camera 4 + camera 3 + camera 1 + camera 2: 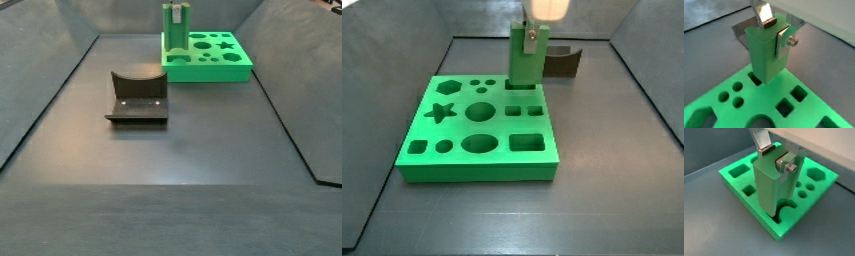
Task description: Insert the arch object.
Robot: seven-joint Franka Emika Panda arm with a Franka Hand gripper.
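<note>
Counter (174, 170): dark grey, matte. Green board (476, 140) lies flat on it; fixture (138, 98) stands apart from it. Claw (529, 38) above the board's edge, off the counter.

The gripper (769, 31) is sitting at the top of the green bar (525, 58), which it is holding over the slot near the board's (422, 160) far edge. The fixture (138, 98) is occupying mid-floor, seemingly well apart from the board. Open grey floor (174, 190) is lying free around it.
</note>
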